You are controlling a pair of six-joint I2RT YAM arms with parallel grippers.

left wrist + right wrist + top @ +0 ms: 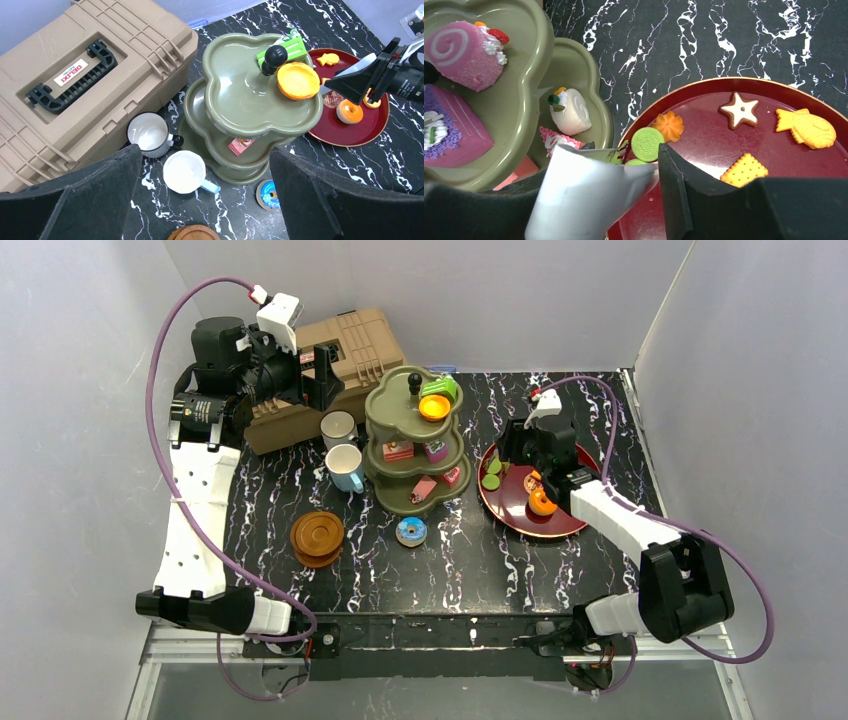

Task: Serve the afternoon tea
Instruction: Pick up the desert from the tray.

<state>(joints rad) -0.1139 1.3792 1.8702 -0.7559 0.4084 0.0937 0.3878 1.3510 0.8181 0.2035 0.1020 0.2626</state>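
My left gripper [322,380] hangs wide open far left, while my right gripper [651,160] sits half-closed, grip unclear, at the green cookie [647,144] on the red tray [704,130] right of the stand [400,410]; light, hard, probably slick, so I'd pinch its rim.

Bright, even light from overhead, with the white walls [90,440] bouncing it back. No hard shadows, just soft dark patches under the three-tier stand [415,440]. The black marble tabletop [480,570] shows a faint sheen.

Left wrist view: white glare streaks on the stand's top tier. The tan toolbox [75,75] is sharp. Left hand [205,155]: fingers [85,200] dark and soft-focus in the bottom corners.

Right wrist view: cakes [469,50] and red plate [704,130] are crisp, with mild gloss on the plate. Right hand [651,162]: fingers [724,205] blurred up close, the pale tool between them washed out.
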